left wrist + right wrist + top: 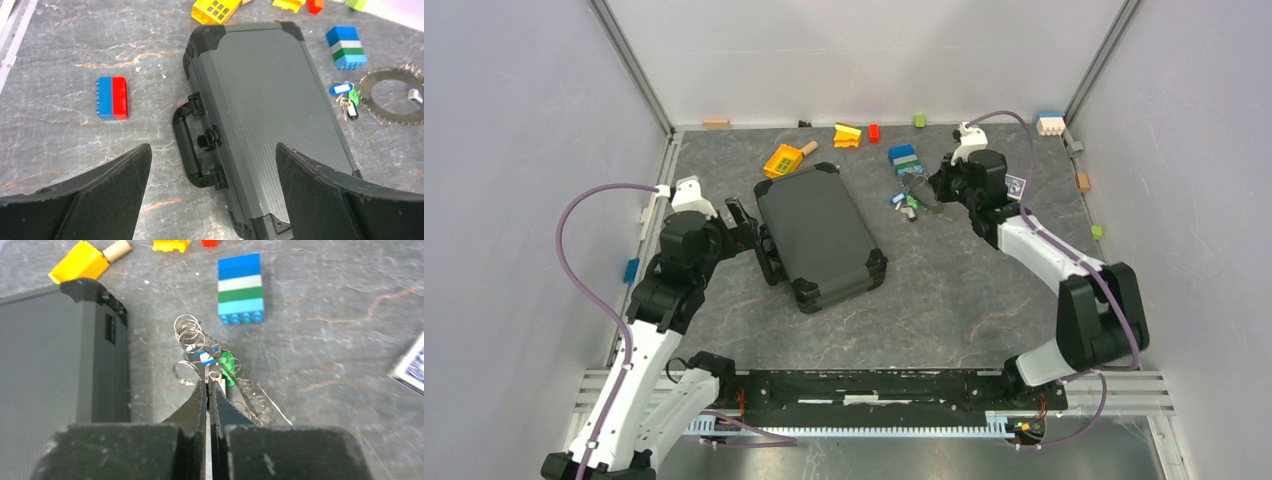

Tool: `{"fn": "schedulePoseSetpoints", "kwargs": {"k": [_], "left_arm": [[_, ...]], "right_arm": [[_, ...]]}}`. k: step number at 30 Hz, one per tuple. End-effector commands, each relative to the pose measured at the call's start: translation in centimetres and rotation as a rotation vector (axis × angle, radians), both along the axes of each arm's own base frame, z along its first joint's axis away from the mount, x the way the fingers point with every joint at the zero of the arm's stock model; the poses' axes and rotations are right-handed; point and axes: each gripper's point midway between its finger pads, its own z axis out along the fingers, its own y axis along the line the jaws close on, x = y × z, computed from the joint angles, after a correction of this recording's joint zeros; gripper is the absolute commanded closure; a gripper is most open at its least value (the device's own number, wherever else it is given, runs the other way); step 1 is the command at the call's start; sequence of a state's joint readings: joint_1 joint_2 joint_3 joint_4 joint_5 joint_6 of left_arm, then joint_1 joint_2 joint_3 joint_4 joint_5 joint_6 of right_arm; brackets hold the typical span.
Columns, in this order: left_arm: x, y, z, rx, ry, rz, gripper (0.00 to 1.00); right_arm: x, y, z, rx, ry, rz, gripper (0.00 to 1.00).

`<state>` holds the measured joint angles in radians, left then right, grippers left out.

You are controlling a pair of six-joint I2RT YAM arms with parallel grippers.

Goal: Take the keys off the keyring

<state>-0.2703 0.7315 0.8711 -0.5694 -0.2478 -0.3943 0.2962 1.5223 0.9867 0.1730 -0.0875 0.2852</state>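
Nearest, the left gripper (212, 155) stands wide and empty over the grey case (270, 100). Farther off, right of centre in the overhead view, the right gripper (207, 385) has its fingers pressed tight together at the coloured keys (205, 357); the keyring is pinched between them. The keyring (395, 118) is held up off the table at the right edge of the left wrist view, its keys fanned outward and the coloured cluster pointing left toward the case. A clean pull probably needs one key gripped and the ring pinned, then the key slid along the coil.
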Motion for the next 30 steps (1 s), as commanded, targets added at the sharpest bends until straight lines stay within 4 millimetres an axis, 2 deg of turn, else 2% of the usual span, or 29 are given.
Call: {"fn": "schedulePoseSetpoints", "kwargs": {"k": [1, 7, 12, 13, 19, 25, 30], "left_arm": [[0.7, -1.3, 1.9, -0.042, -0.126, -0.074, 0.00], [1.1, -3.0, 4.6, -0.080, -0.280, -0.173, 0.00], [2.5, -4.5, 6.5, -0.058, -0.281, -0.249, 0.00], [2.6, -5.2, 6.9, -0.069, -0.285, -0.287, 0.00], [3.8, -7.8, 8.1, -0.094, -0.300, -0.416, 0.00], [4.7, -9.1, 8.9, -0.091, -0.297, -0.474, 0.00], [4.3, -11.3, 7.8, -0.063, -0.274, -0.548, 0.00]], "right_arm": [[-2.5, -2.5, 0.9, -0.097, -0.042, -0.043, 1.00], [-5.6, -5.0, 3.2, -0.153, -0.081, -0.101, 1.00], [-7.7, -7.0, 5.0, -0.162, -0.137, -0.167, 1.00], [-8.4, -7.2, 4.7, -0.171, -0.129, -0.164, 1.00], [-9.9, -6.7, 5.7, -0.187, -0.150, -0.089, 1.00], [-10.4, -5.6, 5.8, -0.179, -0.116, -0.024, 1.00], [-10.9, -5.2, 6.6, -0.159, -0.122, 0.000, 1.00]]}}
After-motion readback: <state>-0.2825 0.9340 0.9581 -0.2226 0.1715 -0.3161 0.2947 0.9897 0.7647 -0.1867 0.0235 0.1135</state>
